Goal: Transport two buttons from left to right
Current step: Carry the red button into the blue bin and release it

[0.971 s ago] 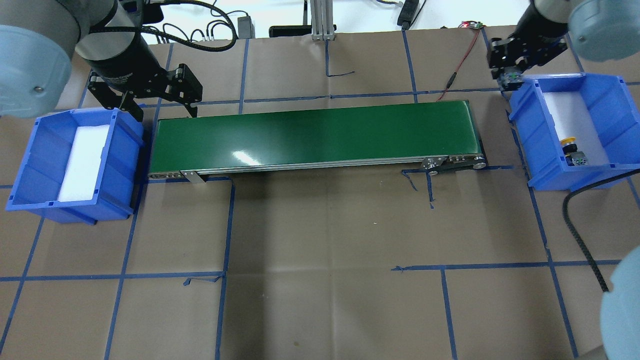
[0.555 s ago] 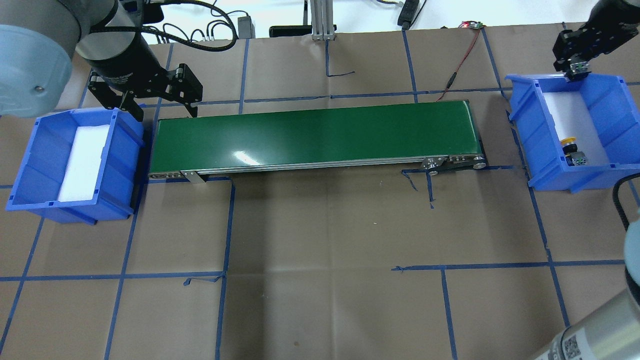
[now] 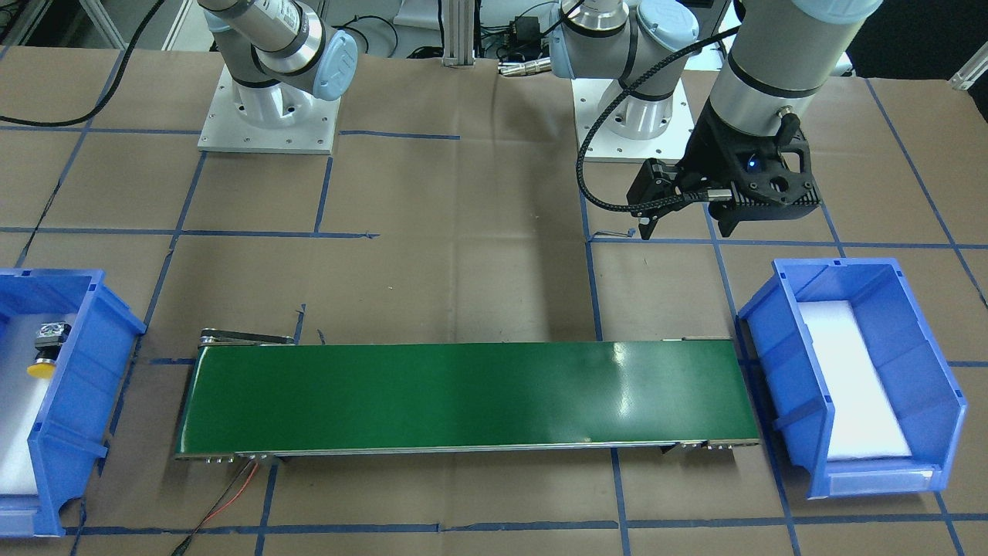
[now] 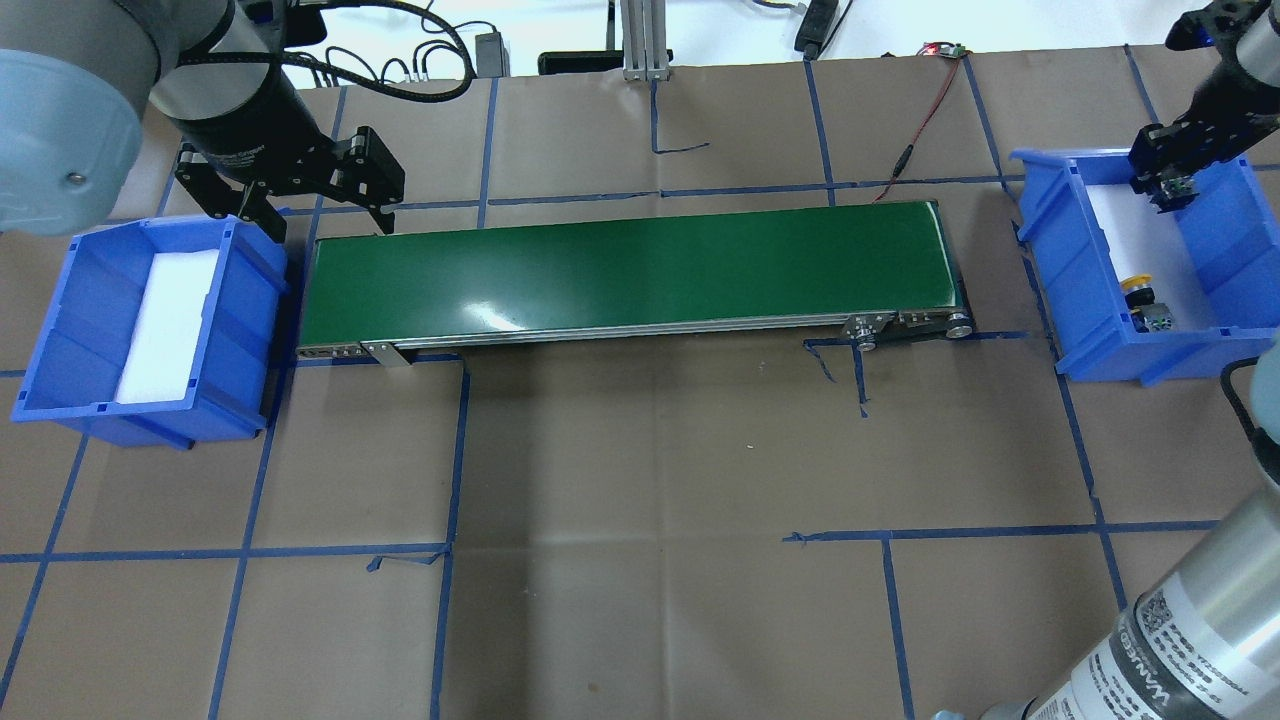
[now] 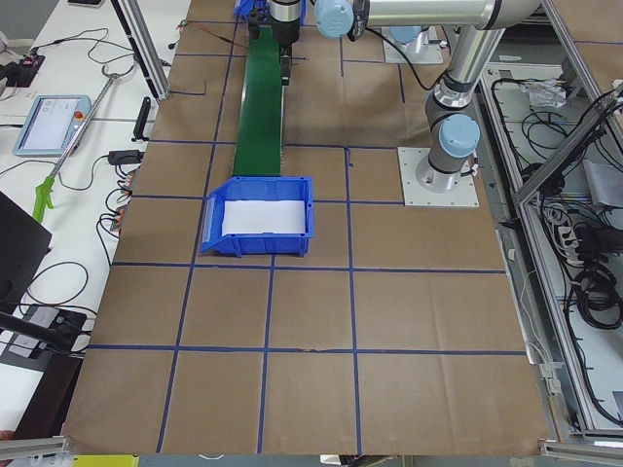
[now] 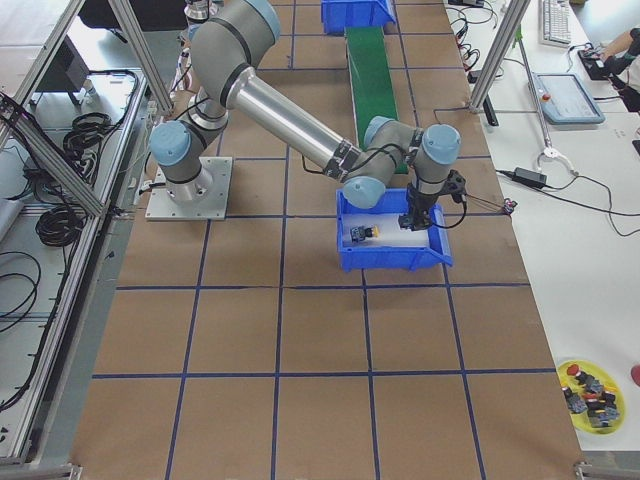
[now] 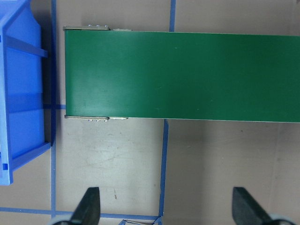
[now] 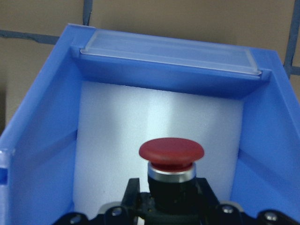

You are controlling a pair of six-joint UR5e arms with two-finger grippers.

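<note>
Down low, the right gripper squeezes the red button, a smooth round cap on a black body, over the soft white foam in the blue plastic bin. The yellow button lies in that bin. The left gripper is spread wide and holds nothing, near the shiny green belt.

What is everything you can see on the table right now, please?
conveyor belt: one, green, mid-table between the bins
bins: two, blue, left bin and right bin at the belt's ends
foam liners: two, white, one in each bin
yellow button: one, lying in the right bin
red button: one, held over the right bin's foam
table: one, brown with blue tape grid
left hand: one, black, open, above the belt's left end
right hand: one, black, shut on the red button
</note>
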